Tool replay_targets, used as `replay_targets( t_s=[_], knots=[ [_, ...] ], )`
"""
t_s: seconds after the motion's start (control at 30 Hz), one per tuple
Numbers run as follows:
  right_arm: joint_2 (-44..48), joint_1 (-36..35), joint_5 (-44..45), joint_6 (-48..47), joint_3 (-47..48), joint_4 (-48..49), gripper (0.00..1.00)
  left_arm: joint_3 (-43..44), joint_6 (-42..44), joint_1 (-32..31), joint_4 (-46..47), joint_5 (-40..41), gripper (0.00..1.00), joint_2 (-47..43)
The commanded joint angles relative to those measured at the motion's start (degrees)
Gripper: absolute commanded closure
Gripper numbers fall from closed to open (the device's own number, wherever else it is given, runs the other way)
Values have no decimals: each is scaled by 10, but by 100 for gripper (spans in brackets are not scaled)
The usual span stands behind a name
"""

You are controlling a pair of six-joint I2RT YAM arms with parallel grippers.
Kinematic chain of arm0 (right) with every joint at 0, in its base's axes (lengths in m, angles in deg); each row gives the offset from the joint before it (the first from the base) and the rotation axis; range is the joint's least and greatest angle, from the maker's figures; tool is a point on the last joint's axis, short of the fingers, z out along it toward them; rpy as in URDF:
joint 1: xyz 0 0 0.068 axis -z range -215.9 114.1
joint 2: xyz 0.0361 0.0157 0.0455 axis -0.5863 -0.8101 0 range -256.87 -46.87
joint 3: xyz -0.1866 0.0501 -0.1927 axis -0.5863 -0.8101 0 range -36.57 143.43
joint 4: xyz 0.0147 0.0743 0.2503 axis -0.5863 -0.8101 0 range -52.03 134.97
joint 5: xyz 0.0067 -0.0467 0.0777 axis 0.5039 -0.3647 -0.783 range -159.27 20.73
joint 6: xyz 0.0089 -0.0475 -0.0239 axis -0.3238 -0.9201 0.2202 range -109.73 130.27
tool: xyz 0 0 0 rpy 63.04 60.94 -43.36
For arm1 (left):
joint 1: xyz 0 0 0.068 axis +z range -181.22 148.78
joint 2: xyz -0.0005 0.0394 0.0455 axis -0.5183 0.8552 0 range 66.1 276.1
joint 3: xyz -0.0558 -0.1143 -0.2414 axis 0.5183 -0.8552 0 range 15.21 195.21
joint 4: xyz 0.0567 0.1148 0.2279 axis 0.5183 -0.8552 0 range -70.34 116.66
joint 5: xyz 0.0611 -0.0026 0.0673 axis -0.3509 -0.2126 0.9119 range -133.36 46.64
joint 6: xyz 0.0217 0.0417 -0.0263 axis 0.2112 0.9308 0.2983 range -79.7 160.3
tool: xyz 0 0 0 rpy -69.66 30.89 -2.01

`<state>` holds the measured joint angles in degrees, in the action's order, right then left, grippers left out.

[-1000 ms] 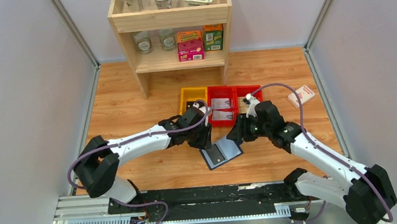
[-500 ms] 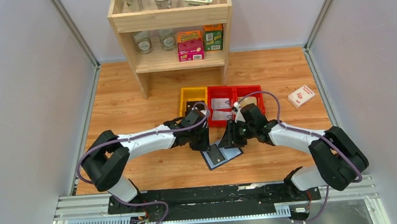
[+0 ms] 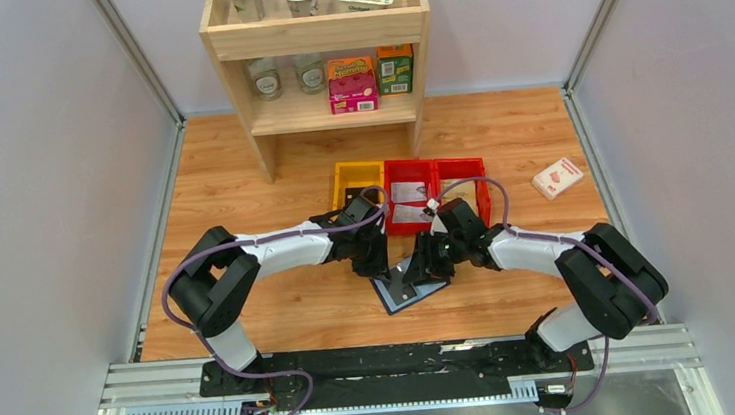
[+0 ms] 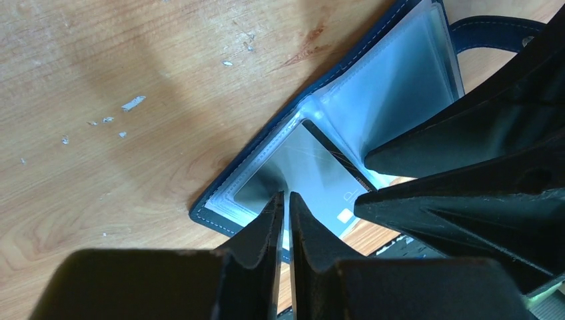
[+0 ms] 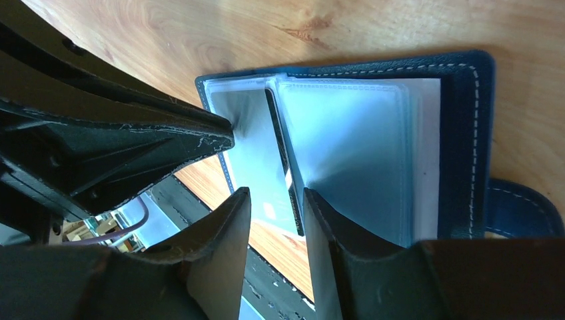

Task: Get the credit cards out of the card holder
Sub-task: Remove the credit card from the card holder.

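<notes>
The navy card holder (image 3: 396, 295) lies open on the desk (image 3: 241, 178), and one black credit card (image 5: 283, 160) pokes out of its pale sleeves (image 5: 353, 147). The right tool (image 5: 276, 220) is spread and straddles that card's end. The left tool (image 4: 285, 203) is pressed nearly together at a sleeve's edge.

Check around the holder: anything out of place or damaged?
Nothing damaged. One credit card sticks partway out of the card holder, between the fingers of the right gripper. White flecks litter the table.

Overhead from behind; both wrist views close on card holder (image 3: 406, 292)
</notes>
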<state>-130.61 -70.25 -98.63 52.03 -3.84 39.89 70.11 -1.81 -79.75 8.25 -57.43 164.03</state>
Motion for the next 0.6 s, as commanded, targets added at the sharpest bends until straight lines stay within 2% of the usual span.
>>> replay_targets(
  t_s=[0.0, 0.23, 0.43, 0.57],
  knots=[
    [-8, -12, -1, 5, 13, 7, 60, 3, 33, 1, -45, 47, 85, 16],
    [-15, -24, -34, 32, 2, 81, 64, -8, 43, 1, -45, 83, 85, -19],
    [-5, -38, -10, 38, 9, 80, 66, -25, 13, 0, -56, 122, 69, -91],
    [11, -43, 59, 45, 12, 53, 66, -40, -3, 0, -47, 106, 68, -98]
  ],
)
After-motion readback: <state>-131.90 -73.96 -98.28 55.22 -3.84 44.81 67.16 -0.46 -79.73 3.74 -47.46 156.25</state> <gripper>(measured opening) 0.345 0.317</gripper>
